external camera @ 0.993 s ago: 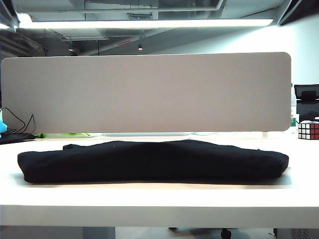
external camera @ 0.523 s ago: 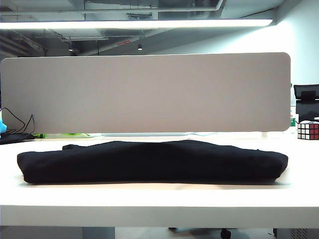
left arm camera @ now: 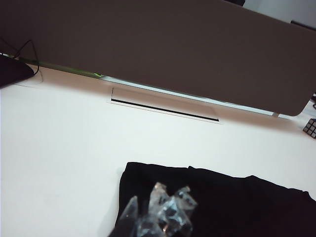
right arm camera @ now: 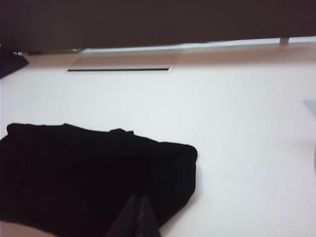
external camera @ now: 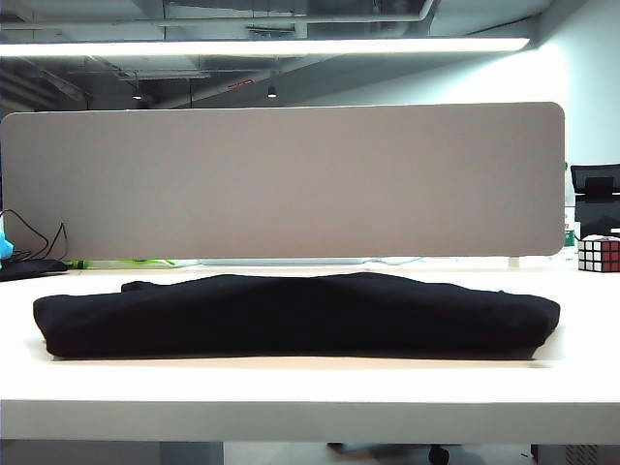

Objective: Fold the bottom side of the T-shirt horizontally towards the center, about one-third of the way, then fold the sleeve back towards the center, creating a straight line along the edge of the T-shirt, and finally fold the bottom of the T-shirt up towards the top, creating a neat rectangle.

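Both grippers hang above the T-shirt [external camera: 295,313] and neither one touches it. Seen from its wrist camera, the left gripper [left arm camera: 160,215] has clear, glassy fingertips [left arm camera: 159,193] that sit bunched together, so its jaws are almost closed. It hovers over the end of the T-shirt that lies toward the dark cable [left arm camera: 22,52]. The right gripper [right arm camera: 137,217] shows as two dark fingers pressed into a single narrow wedge, closed and empty. It is poised over the opposite end of the T-shirt, the end nearer the puzzle cube [external camera: 599,253]. Neither gripper appears in the exterior view.

The T-shirt lies flat on the white table [external camera: 291,392] as a long, low, folded black band. It spans most of the table's width and runs parallel to the table's front edge. Its ends are rounded, doubled-over folds, and its upper surface is slightly wavy. A small flap of fabric sticks out along the far edge of the T-shirt, toward the cable end. No collar or logo can be made out, and the hem cannot be told apart from the other edges.

Behind the T-shirt stands a wide grey divider panel [external camera: 283,180] that runs nearly the full table width. Between the T-shirt and the panel, a slim slot cover [left arm camera: 163,104] is set into the tabletop. The puzzle cube sits near the panel's end, well apart from the T-shirt. The dark cable loops beside the panel's other end.
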You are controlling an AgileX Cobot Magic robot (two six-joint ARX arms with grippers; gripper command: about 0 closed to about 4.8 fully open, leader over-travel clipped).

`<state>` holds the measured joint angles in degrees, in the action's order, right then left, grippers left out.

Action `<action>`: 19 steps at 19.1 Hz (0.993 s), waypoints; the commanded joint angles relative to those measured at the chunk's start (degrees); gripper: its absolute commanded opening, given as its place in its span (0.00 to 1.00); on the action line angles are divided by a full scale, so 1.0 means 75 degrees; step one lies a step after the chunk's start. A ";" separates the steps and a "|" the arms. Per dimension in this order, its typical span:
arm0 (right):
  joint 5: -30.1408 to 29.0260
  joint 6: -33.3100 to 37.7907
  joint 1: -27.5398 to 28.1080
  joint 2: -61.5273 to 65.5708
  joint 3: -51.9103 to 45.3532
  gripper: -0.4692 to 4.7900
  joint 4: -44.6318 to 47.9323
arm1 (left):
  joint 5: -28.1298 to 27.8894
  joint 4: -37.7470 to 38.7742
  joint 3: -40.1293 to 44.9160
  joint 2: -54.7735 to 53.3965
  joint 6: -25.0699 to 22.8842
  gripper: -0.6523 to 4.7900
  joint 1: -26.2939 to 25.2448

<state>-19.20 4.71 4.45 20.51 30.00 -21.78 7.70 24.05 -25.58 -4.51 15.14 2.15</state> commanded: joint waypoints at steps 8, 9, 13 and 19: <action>0.1661 0.0303 -0.0003 -0.2270 -0.1816 0.09 0.1139 | 0.0003 -0.0804 0.1329 0.0583 0.0600 0.11 -0.0015; 0.1757 0.0303 -0.0009 -0.2393 -0.2005 0.09 0.1198 | 0.0000 -0.1049 0.1466 0.0583 0.0571 0.11 -0.0015; 0.1749 0.0137 -0.0006 -0.2736 -0.2838 0.09 0.1291 | -0.0023 -0.2215 0.1999 0.0583 0.0545 0.11 -0.0009; 0.2084 -0.0268 0.0000 -0.2736 -0.3488 0.09 0.1784 | -0.0391 -0.2894 0.2541 0.0583 -0.0344 0.11 -0.0012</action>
<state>-4.47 3.75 4.43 0.10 4.27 -10.46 6.22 4.21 -7.29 -0.12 14.48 2.15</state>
